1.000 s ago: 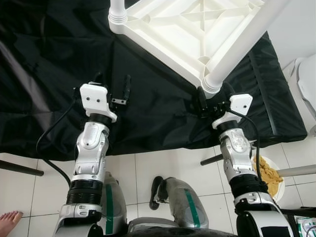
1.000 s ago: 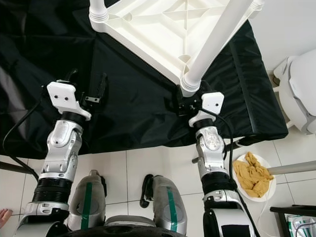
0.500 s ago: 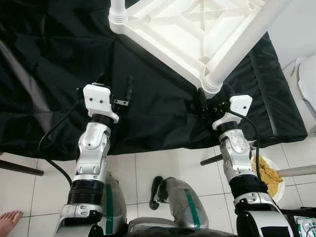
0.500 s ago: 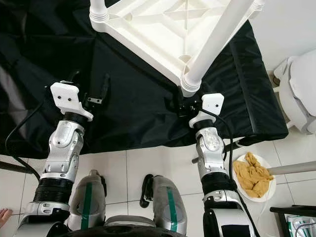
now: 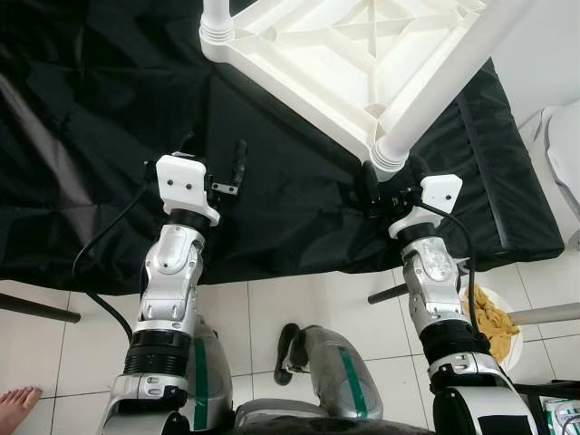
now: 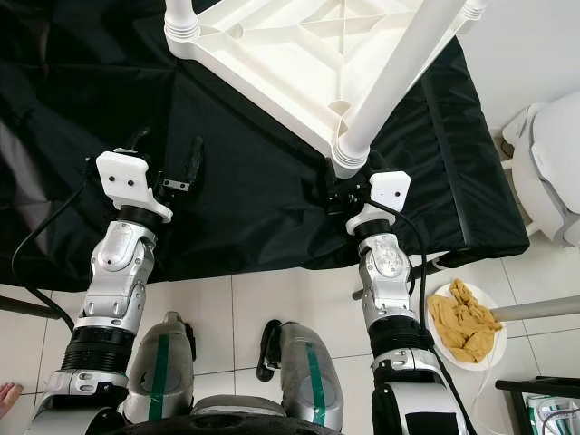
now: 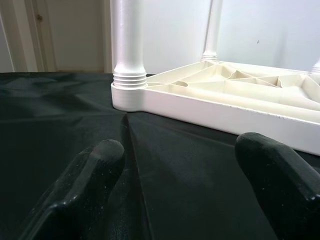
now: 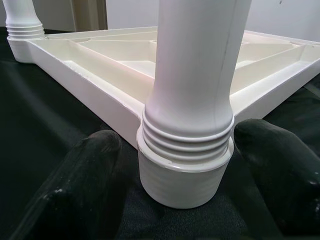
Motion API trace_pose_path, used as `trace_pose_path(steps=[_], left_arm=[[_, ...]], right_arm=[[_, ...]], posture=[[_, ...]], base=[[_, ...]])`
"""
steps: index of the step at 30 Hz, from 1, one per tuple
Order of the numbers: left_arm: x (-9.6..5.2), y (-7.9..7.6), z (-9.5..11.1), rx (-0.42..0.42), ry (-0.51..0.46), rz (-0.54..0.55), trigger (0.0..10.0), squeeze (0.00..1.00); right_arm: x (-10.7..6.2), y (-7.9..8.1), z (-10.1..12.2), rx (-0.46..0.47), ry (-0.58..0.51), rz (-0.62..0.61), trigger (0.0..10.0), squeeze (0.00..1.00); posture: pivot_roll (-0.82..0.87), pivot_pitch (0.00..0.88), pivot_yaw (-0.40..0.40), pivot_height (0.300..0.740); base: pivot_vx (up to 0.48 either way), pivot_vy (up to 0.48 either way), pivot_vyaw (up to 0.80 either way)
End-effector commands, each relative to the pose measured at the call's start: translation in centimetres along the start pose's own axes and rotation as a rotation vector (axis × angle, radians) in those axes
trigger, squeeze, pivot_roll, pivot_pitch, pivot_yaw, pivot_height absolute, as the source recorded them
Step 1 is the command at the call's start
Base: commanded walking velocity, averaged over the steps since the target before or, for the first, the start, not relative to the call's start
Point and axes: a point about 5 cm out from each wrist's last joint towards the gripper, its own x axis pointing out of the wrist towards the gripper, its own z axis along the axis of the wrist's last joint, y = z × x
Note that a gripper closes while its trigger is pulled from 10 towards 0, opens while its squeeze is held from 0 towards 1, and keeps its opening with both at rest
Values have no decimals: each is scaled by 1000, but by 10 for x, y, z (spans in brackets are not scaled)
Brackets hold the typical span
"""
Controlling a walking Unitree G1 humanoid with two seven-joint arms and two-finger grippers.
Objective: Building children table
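The white table (image 5: 353,54) lies upside down on a black cloth (image 5: 109,136). The right pincer (image 8: 175,165), released, straddles the near leg (image 8: 200,65); the left pincer (image 7: 175,165), released, hovers left.

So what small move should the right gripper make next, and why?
Probably close the right gripper on the near table leg: its open fingers already straddle the leg's threaded base on the upturned tabletop. The left gripper hovers open over the black cloth.
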Motion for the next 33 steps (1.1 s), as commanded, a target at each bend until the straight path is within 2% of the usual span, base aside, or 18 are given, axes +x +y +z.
trace_pose_path(steps=[1,9,11,18,33], left_arm=[[2,-2,-2,3,1,30,10000,0],[4,-2,-2,7,4,-4,10000,0],[8,-2,-1,12,6,-29,10000,0],[16,-5,-1,10,8,-73,10000,0],[14,-10,-5,-5,37,-134,10000,0]], right_arm=[[-1,-4,-3,7,18,-27,10000,0],[1,-1,-2,5,3,-33,10000,0],[2,0,-1,1,-7,-37,10000,0],[0,-1,-1,-10,-18,-49,10000,0],[3,8,0,-22,-35,-36,10000,0]], posture=[[98,40,-107,740],[77,23,-63,740],[54,13,-29,740],[27,4,4,740],[-18,18,74,740]], base=[[0,0,0],[0,0,0],[0,0,0],[0,0,0],[0,0,0]])
